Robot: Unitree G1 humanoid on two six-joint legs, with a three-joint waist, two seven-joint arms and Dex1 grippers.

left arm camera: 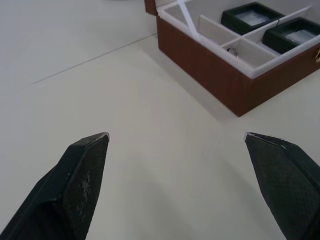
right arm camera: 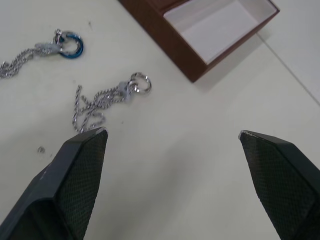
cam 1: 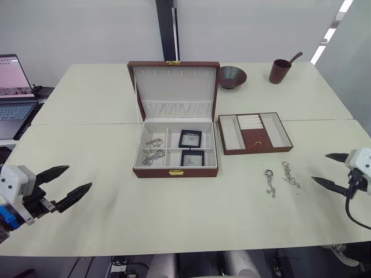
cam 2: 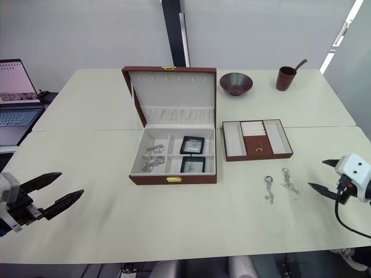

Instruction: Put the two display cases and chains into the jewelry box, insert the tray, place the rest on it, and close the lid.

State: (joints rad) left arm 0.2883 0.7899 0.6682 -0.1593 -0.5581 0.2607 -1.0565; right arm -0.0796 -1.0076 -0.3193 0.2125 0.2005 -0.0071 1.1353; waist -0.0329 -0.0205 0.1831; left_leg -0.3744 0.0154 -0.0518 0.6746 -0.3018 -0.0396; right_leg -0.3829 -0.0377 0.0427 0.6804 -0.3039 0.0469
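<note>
The jewelry box [cam 1: 175,147] sits open, holding both display cases [cam 1: 190,138] and chains [cam 1: 153,150]. Both end effectors [cam 1: 62,183] [cam 1: 331,170] hang released, holding nothing.

An office or lab room: pale tables [cam 1: 87,110] pushed together, an open laptop [cam 1: 14,95] on a side desk beyond the left claw [cam 1: 64,185], plain white walls.

The box [cam 1: 175,147] sits mid-table with cases [cam 1: 190,138] and chains [cam 1: 153,149] inside; the tray [cam 1: 254,133] lies right of it, two more chains [cam 1: 280,177] in front.
</note>
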